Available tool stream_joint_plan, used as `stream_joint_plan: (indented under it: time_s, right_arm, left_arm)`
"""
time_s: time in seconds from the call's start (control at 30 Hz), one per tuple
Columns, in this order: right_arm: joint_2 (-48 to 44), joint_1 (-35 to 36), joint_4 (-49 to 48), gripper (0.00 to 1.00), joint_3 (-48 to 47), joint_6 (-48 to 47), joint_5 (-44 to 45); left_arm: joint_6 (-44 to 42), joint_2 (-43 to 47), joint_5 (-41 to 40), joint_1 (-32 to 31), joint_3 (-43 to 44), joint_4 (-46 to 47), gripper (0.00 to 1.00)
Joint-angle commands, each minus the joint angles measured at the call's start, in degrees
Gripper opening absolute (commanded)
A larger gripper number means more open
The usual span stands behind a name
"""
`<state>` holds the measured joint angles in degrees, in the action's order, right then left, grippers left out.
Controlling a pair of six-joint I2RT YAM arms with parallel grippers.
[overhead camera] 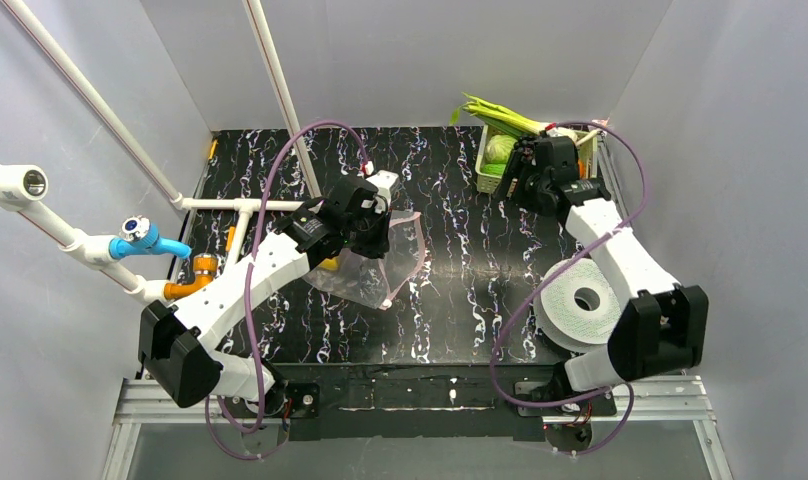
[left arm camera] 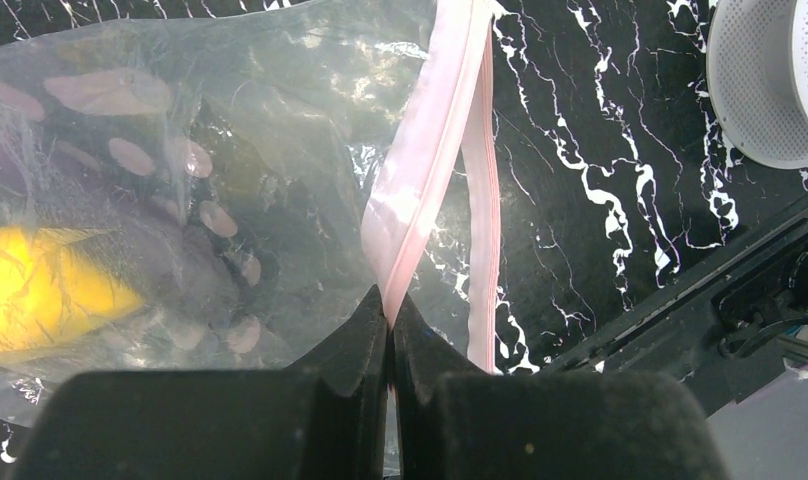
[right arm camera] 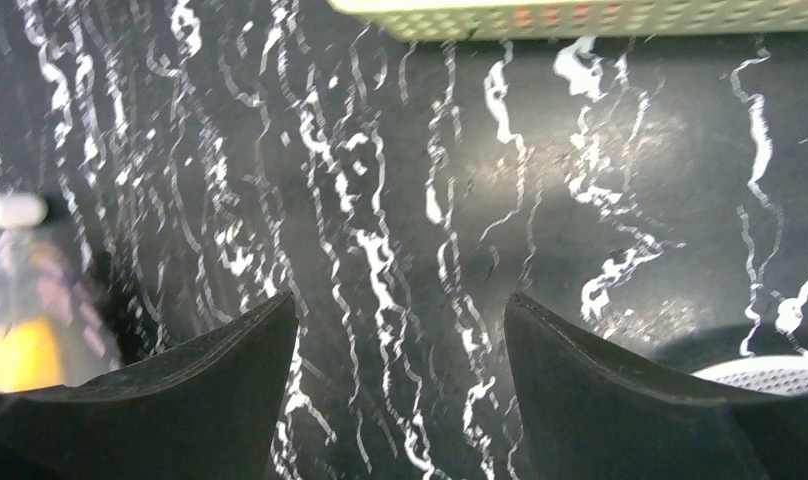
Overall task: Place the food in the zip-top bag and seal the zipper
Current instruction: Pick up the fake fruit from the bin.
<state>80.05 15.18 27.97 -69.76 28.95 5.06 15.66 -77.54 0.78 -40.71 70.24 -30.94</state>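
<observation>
Black marbled table (overhead camera: 460, 250); crinkly clear zip-top bag (left arm camera: 230, 150), flat pink zipper (left arm camera: 417, 170).

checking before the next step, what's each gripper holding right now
Left gripper: shut on the zipper of the zip-top bag.
Right gripper: open, holding nothing, over the table.
</observation>
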Motion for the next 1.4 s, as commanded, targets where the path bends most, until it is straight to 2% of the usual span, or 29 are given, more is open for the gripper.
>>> stream_joint_plan:
  time_s: [0.0,0.17,0.33,0.53,0.63,0.8,1.0,1.23,1.37]
  right_arm:
    - [5.0,-3.9,-5.0,0.84,-5.9,-1.2,2.6]
    - [13.4,-8.5,-7.4,0.87,-11.5,-0.7,-1.0]
    - [23.0,-11.5,-4.8,0.86,-22.4,-0.1,-4.2]
    - [32.2,-12.8,-3.3,0.83,-32.5,0.6,-4.6]
    - [36.4,-13.7,-2.5,0.78,-36.6,2.1,-7.9]
    - [41.6,-14.6,-2.2,0.75,-41.5,4.5,-10.5]
    - [44.7,-16.8,-3.3,0.74,-42.6,7.9,-13.0]
    - [47.8,-17.8,-2.8,0.62,-45.3,9.4,-14.5]
    - [48.2,-17.8,-3.1,0.42,-45.9,9.2,-16.3]
  left_arm:
    - [0.4,2.4,1.8,-0.1,1.3,-0.5,0.0]
    - [0.5,3.0,2.6,0.0,1.5,-0.4,0.0]
    - [0.6,3.2,3.4,0.0,1.4,-0.3,0.0]
    - [0.8,2.8,4.3,0.0,1.5,-0.2,0.0]
    - [0.9,2.8,4.6,0.0,1.4,-0.2,0.0]
    - [0.7,2.9,4.2,0.0,1.4,-0.1,0.0]
    - [0.7,3.0,4.0,0.0,1.4,-0.2,0.0]
    - [0.5,3.2,3.4,0.0,1.3,-0.2,0.0]
    - [0.5,3.3,3.5,0.0,1.2,-0.2,0.0]
